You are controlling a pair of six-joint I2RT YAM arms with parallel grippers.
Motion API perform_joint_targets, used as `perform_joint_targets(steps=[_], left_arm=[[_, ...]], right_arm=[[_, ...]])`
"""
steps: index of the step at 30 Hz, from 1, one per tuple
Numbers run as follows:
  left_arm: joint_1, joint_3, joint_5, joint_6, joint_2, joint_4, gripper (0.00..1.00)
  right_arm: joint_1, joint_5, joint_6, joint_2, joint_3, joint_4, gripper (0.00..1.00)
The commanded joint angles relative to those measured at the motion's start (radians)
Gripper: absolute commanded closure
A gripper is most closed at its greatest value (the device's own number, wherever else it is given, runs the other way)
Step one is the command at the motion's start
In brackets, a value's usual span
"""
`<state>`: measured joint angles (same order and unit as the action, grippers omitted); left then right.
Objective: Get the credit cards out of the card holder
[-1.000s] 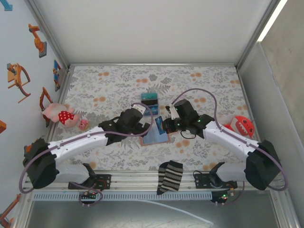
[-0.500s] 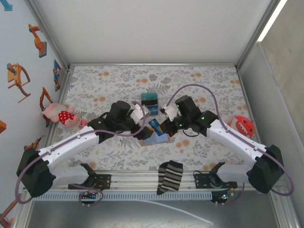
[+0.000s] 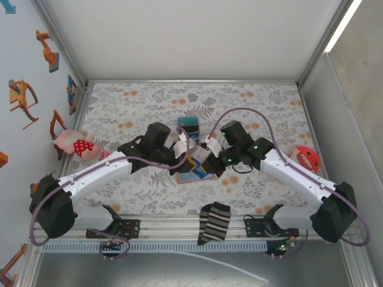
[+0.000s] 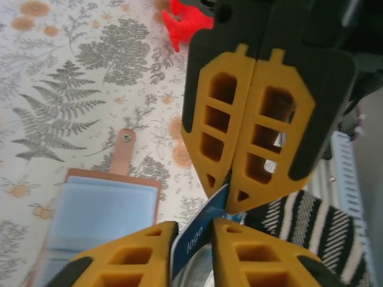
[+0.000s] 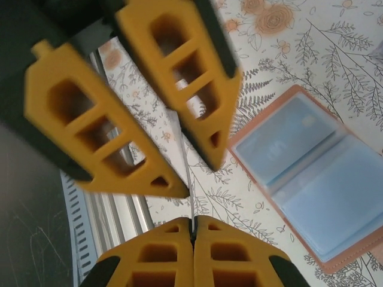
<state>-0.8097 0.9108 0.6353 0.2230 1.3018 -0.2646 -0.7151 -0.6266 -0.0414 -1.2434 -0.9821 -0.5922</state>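
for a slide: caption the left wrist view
Right gripper pinches thin blue card between fingers of left gripper, near open tan leather wallet

The table (image 3: 257, 101) is covered with a pale cloth printed with grey ferns and orange flowers. Near its middle lies the card holder (image 4: 102, 206), spread open and flat, light-blue inside facing up (its little tan tab points away from the fold). Just beyond it stands a blue-teal-black box (image 3: 188, 124). A pink plush toy (image 3: 78, 145) rests at the left edge and a red-and-white toy (image 3: 307, 158) at the right edge. A black-and-white striped sock (image 3: 214, 222) lies at the near edge, draped over the metal rail there.
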Motion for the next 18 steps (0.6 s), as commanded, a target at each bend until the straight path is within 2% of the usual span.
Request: perform_joint_targets(steps=[1, 5, 8, 9, 13, 18], left_arm=[[0.009, 0.036, 0.056, 0.03, 0.012, -0.024, 0.98], [0.012, 0.027, 0.056, 0.03, -0.003, -0.023, 1.0], [0.018, -0.003, 0.045, 0.016, -0.043, 0.001, 1.0], [0.02, -0.017, 0.035, 0.006, -0.06, 0.019, 1.0], [0.03, -0.097, -0.031, -0.067, -0.163, 0.117, 1.0], [0.03, -0.222, -0.101, -0.235, -0.321, 0.314, 1.0]], right_arm=[[-0.009, -0.048, -0.037, -0.002, -0.041, -0.01, 1.0], [-0.009, -0.03, -0.021, 0.005, -0.039, 0.012, 0.98], [-0.006, 0.025, 0.017, 0.035, -0.015, 0.058, 0.75], [-0.004, 0.039, 0.03, 0.051, -0.004, 0.073, 0.71], [0.003, 0.094, 0.105, 0.135, 0.057, 0.171, 0.63], [0.008, 0.104, 0.265, 0.253, 0.187, 0.4, 0.51]])
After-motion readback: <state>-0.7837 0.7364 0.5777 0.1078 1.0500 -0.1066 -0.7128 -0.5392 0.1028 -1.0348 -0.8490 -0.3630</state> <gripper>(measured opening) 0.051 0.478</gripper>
